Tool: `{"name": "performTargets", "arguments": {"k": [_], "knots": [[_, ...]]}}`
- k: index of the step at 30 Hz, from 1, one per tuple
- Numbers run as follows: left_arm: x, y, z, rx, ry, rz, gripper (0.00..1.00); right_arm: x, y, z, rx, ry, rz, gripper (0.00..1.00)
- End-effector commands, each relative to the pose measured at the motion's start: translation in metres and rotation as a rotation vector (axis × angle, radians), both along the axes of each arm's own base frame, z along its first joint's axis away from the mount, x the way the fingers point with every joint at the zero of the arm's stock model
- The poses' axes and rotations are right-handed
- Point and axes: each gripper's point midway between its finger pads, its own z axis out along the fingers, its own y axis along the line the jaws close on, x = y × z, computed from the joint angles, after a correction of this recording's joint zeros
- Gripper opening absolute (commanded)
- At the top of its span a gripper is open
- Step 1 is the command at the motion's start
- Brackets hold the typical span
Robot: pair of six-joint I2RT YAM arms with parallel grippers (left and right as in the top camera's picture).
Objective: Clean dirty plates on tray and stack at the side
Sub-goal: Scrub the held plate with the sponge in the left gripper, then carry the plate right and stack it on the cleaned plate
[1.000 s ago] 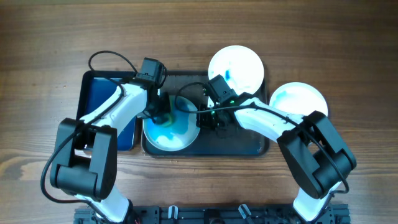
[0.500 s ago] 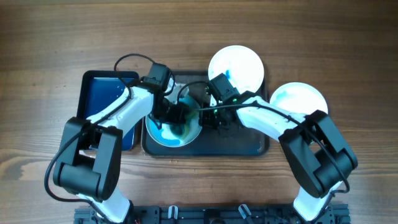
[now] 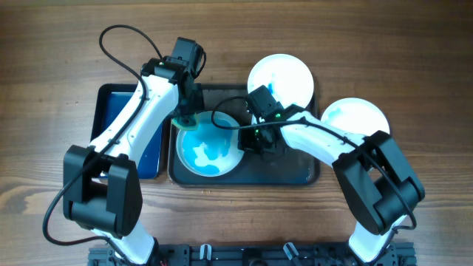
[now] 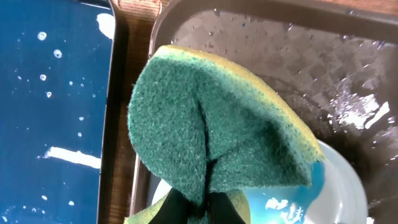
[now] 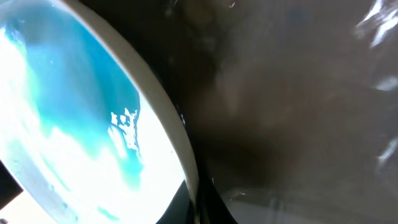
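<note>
A white plate smeared with blue (image 3: 208, 150) lies in the left part of the dark tray (image 3: 292, 170). My right gripper (image 3: 247, 138) is shut on the plate's right rim; in the right wrist view the rim (image 5: 168, 112) runs between the fingers (image 5: 200, 208). My left gripper (image 3: 185, 114) is shut on a green and yellow sponge (image 4: 211, 130) and holds it over the plate's upper left edge and the tray's corner (image 4: 180, 12). The plate's blue-stained surface (image 4: 336, 193) shows under the sponge.
A blue tray (image 3: 122, 133) lies left of the dark tray, with white specks on it (image 4: 50, 93). Two white plates with blue traces stand at the right: one (image 3: 281, 77) behind the tray, one (image 3: 353, 118) beside it on the wooden table.
My left gripper with the sponge has swept from the plate's middle back up to its upper left edge, baring the blue smear. The right gripper has stayed on the rim.
</note>
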Motion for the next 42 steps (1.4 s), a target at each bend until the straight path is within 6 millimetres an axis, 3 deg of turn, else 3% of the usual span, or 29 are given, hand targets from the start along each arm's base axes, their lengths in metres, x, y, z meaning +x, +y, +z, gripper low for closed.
{"name": "performTargets", "arguments": {"k": [1,6,11,19,22,29,35,38,42], "knots": [[0.003,-0.006,0.005,-0.055,0.000,0.043,0.04,0.025,-0.022,0.022,-0.181,-0.138,0.013,0.04],[0.004,-0.013,0.005,-0.096,0.002,0.035,0.04,0.032,-0.058,0.069,-0.454,-0.351,0.043,0.04],[0.006,-0.015,0.005,-0.099,-0.009,0.034,0.04,0.021,-0.094,0.122,-0.762,-0.559,0.060,0.04],[0.008,-0.015,0.005,-0.100,-0.014,0.032,0.04,0.013,-0.108,0.205,-1.003,-0.893,0.054,0.04],[0.008,-0.015,0.005,-0.101,-0.014,0.032,0.04,0.012,-0.110,0.225,-1.140,-0.969,0.161,0.04],[0.008,-0.015,0.005,-0.100,-0.014,0.032,0.04,0.012,-0.103,0.266,-1.329,-1.134,0.176,0.04],[0.008,-0.015,0.005,-0.100,-0.014,0.032,0.04,0.012,-0.091,0.261,-1.268,-1.139,0.193,0.04],[0.008,-0.015,0.005,-0.100,-0.014,0.032,0.04,0.011,-0.076,0.229,-1.076,-1.041,0.252,0.04],[0.008,-0.015,0.005,-0.100,-0.014,0.032,0.04,0.006,-0.060,0.173,-0.698,-0.767,0.229,0.04]]}}
